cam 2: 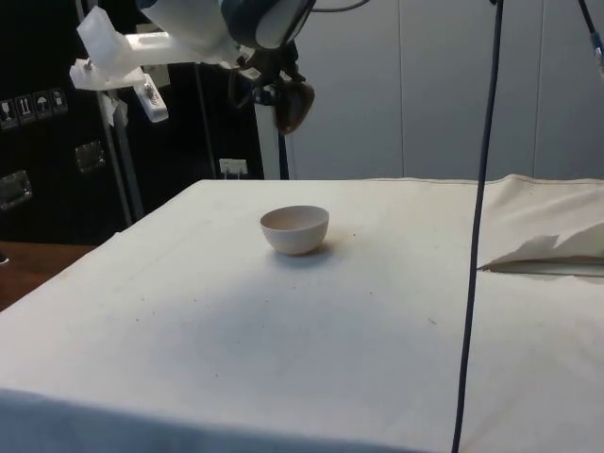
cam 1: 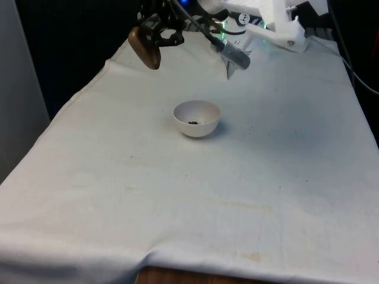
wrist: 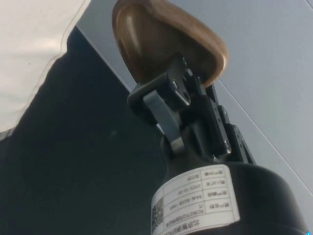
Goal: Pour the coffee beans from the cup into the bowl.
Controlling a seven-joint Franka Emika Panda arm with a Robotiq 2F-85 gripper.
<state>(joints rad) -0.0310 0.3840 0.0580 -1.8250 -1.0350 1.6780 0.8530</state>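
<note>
A small white bowl sits near the middle of the cloth, with a few dark coffee beans on its bottom; the side view has the bowl too. The brown wooden cup hangs high above the table, back and toward the front view's left of the bowl, tipped well over on its side. My gripper is shut on the cup's rim. In the side view the cup hangs above the bowl. In the wrist view my fingers clamp the cup wall.
The white cloth covers the table; its far left edge lies under the cup. A dark cable hangs down in the side view, and a fold of cloth lies at the right there.
</note>
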